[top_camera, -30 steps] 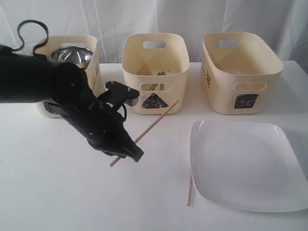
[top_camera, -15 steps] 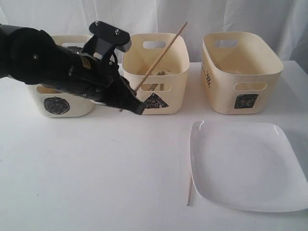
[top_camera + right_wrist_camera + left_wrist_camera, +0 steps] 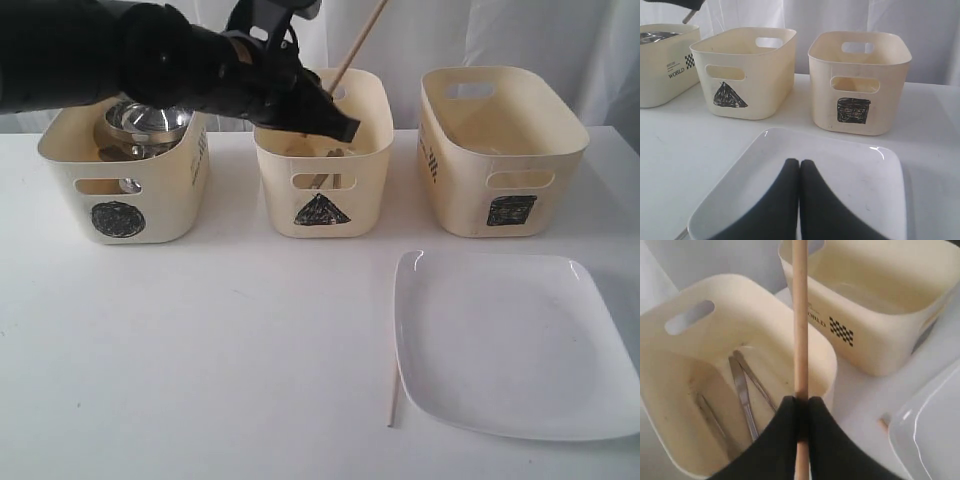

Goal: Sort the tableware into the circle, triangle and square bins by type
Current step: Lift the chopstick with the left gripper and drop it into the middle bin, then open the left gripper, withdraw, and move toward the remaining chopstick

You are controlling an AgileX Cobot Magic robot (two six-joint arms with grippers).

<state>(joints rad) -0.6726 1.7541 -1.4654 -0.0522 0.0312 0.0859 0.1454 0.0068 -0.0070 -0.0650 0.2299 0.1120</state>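
Observation:
My left gripper (image 3: 342,128) is shut on a wooden chopstick (image 3: 361,40), held slanted above the triangle bin (image 3: 321,190). In the left wrist view the chopstick (image 3: 800,315) runs between the shut fingers (image 3: 801,405) over that bin (image 3: 670,365), where steel cutlery (image 3: 742,395) lies. A second chopstick (image 3: 394,392) lies on the table by the large white square plate (image 3: 515,345). The circle bin (image 3: 125,185) holds a steel bowl (image 3: 148,118). The square bin (image 3: 500,150) stands at the right. My right gripper (image 3: 799,162) is shut and empty, short of the plate (image 3: 850,170).
White curtain hangs behind the bins. The white table (image 3: 200,350) spreads in front of the bins. The left arm (image 3: 120,55) stretches over the circle bin from the left.
The left arm has carried the chopstick up and back, from in front of the circle bin to above the triangle bin.

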